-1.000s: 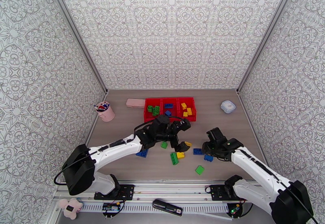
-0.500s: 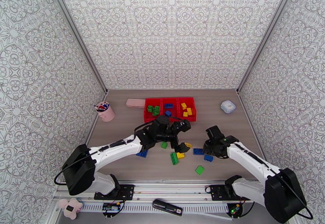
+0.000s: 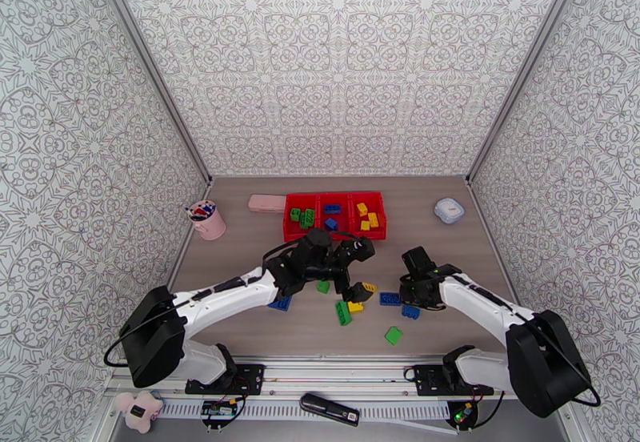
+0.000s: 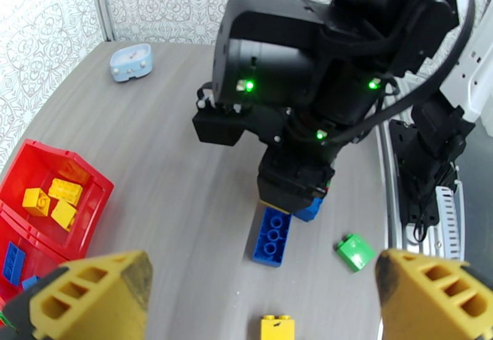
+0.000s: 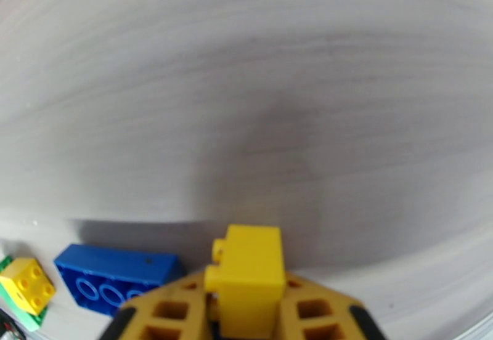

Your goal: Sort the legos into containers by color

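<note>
- The left gripper (image 4: 262, 289) hangs wide apart above the table (image 4: 154, 150).
- The right gripper (image 5: 243, 318) is clamped on a yellow brick (image 5: 248, 273), beside a blue brick (image 5: 114, 276).

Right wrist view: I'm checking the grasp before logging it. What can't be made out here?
- Yellow brick: lower part hidden between the fingers of the right tool, cut by the bottom edge.
- Green brick: mostly cut off by the left edge, under a small yellow one.
- Far table: blurred.
</note>
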`<state>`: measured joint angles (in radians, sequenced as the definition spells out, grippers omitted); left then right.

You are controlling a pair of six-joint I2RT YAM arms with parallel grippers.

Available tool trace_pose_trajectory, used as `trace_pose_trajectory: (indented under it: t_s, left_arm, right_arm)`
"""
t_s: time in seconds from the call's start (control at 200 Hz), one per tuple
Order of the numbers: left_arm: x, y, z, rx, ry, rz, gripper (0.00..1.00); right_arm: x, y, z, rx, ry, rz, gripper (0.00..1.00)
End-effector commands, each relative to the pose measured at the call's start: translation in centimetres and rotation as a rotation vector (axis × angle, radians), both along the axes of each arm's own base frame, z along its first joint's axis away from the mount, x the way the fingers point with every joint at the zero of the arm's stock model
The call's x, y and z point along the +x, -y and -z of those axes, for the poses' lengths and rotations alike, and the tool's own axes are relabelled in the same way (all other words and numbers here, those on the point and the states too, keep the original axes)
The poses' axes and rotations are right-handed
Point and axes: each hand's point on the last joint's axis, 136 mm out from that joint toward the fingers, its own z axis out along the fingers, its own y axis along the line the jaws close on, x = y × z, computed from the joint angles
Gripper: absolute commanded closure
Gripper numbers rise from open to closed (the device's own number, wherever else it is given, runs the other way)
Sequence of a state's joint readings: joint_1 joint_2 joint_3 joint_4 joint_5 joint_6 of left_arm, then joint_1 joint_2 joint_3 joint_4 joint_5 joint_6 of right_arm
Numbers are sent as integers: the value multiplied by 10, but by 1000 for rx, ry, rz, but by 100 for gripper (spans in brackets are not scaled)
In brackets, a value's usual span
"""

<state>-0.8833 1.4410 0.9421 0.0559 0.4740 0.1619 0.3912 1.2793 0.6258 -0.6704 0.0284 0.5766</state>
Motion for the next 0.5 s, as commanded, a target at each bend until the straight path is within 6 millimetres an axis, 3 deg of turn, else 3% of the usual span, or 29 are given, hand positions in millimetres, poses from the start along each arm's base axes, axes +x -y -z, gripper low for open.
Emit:
trace_pose_trajectory:
  t_s: [0.0, 0.21, 0.495]
  left_arm:
    - [2, -10, -4, -2, 24, -26, 0]
    - [7, -25, -4, -2, 21, -75, 0]
    - [15, -49, -2, 9, 30, -190, 0]
  right_arm:
    - [-1, 0, -8, 17, 20, -3, 78]
    - [16, -12, -34, 55, 85, -59, 79]
    - [69, -41, -79, 98, 200, -173, 77]
